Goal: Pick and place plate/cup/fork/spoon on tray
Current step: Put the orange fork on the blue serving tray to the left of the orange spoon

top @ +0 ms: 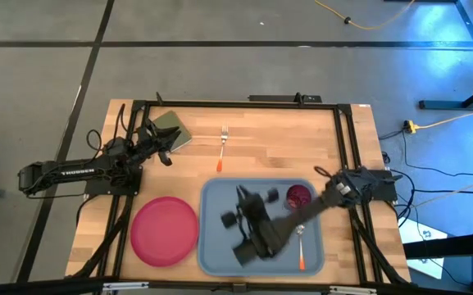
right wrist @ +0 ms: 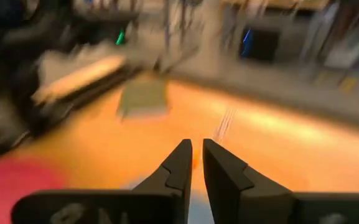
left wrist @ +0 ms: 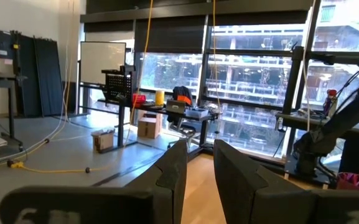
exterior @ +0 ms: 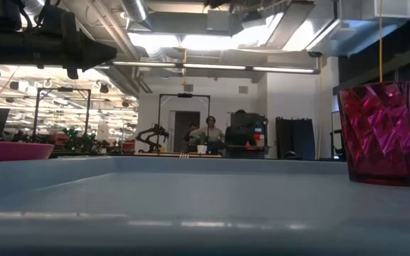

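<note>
- The right tool (top: 243, 215) hovers over the large light-blue rectangular plastic tray (top: 213, 246), left of centre in the lower middle of the high view. Its dark fingers stand almost together with only a narrow slit between them, and they hold nothing.
- The small faceted dark-red cup (top: 299, 196) and the spoon with its silver oval bowl and orange handle (top: 300, 246) already lie on the tray's right part.
- The fork with a silver tined head and orange handle (top: 222, 148) lies on the wooden bench above the tray in the high view. Its long axis runs nearly up and down the frame, tines toward the top. It is just above the right tool and is probably the next target.
- The flat round pink-red plastic plate (top: 165, 231) rests on the bench just left of the tray.
- The left tool (top: 167, 135) waits at the upper left beside an olive-green square pad (top: 170, 129), its fingers slightly parted and empty.
</note>
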{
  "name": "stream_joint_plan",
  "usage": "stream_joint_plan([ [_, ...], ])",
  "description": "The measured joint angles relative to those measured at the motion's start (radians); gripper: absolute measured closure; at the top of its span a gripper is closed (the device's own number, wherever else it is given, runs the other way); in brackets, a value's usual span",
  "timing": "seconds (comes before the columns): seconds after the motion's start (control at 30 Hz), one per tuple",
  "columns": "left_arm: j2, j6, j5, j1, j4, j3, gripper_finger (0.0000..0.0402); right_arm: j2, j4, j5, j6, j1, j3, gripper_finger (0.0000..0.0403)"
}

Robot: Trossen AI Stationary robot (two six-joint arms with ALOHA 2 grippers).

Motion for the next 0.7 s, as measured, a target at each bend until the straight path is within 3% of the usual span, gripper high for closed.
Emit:
stream_joint_plan([
  [0.07,0.0,-0.002,0.0,0.0,-0.001,0.0,0.0328,0.0,0.0,0.047,-0.045,-0.072,0.0,0.0358],
  [0.13,0.0,-0.002,0.0,0.0,-0.004,0.0,0.0328,0.0,0.002,0.016,-0.08,-0.152,0.0,0.0358],
  [0.2,0.0,-0.002,0.0,0.0,-0.004,0.0,0.0328,0.0,0.018,-0.128,-0.1,-0.242,0.0,0.0358],
  [0.27,0.0,-0.002,0.0,0.0,-0.004,0.0,0.0328,0.0,0.051,-0.359,-0.116,-0.338,-0.006,0.0358],
  [0.33,0.0,-0.002,0.0,0.0,-0.004,0.0,0.0328,0.001,0.112,-0.599,-0.218,-0.43,-0.033,0.0358],
  [0.4,0.0,-0.002,0.0,0.0,-0.004,0.0,0.0328,0.003,0.208,-0.753,-0.349,-0.505,-0.064,0.0358],
  [0.57,0.0,-0.003,0.0,0.0,-0.004,0.0,0.0328,0.003,0.693,-0.968,-0.739,-0.622,-0.138,0.0358],
  [0.63,0.0,-0.003,0.0,0.0,-0.004,0.0,0.0328,0.003,0.859,-1.03,-0.819,-0.641,-0.157,0.0358],
  [0.7,0.0,-0.003,0.0,0.0,-0.005,0.0,0.0328,0.002,0.918,-1.04,-0.851,-0.648,-0.171,0.0358],
])
